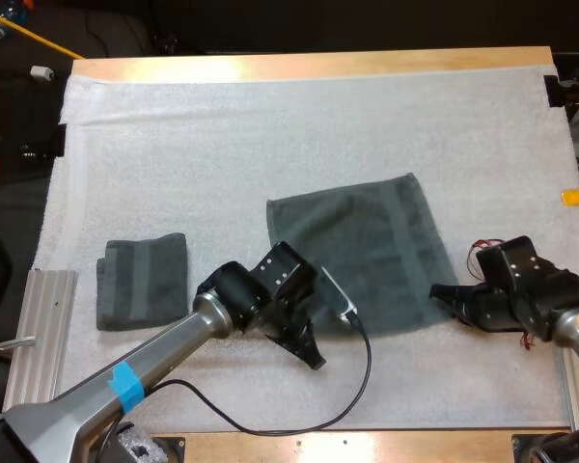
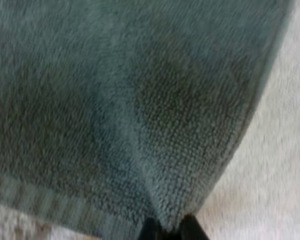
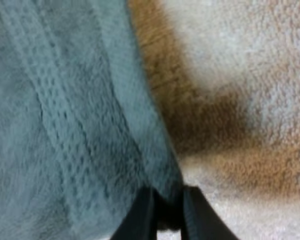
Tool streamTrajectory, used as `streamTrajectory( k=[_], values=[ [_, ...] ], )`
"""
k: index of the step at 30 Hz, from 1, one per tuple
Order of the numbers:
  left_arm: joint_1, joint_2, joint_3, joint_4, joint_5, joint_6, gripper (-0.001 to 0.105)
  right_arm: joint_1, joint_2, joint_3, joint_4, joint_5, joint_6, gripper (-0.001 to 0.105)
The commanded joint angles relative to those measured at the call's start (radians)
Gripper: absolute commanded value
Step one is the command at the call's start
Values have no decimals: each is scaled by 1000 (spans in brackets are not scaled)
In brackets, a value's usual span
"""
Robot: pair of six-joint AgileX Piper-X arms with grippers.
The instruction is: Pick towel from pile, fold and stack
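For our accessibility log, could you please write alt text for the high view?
Both grippers pinch the near edge of a spread towel in the middle of the white mat: the left gripper at its near left corner, the right gripper at its near right corner. A folded towel lies apart, to the left.

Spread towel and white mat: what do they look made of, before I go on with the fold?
The spread towel looks like soft terry cloth, matte grey-green: looped pile, a flat woven band by the hem, and it puckers where the left gripper pinches it. The white mat is probably a matte nubbly textile or foam; its pebbled surface leaves that open.
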Motion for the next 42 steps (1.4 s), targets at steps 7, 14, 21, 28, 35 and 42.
streamTrajectory(
  k=[7,14,21,28,35,42],
  values=[
    [-79,-136,-5,133,12,-13,0,8,-245,-11,200,-35,-16,0],
    [-194,-167,-3,153,12,-67,0,86,-416,-11,290,-32,63,0],
    [-100,-167,-3,38,28,-105,0,157,-393,-11,178,-32,183,0],
    [86,-158,-3,-84,134,-88,0,159,-204,-11,-94,-32,306,0],
    [232,-56,-3,-131,167,-62,0,159,8,-11,-315,-31,453,0],
    [297,50,-3,-181,171,-60,0,159,113,-11,-437,27,525,0]
  ],
)
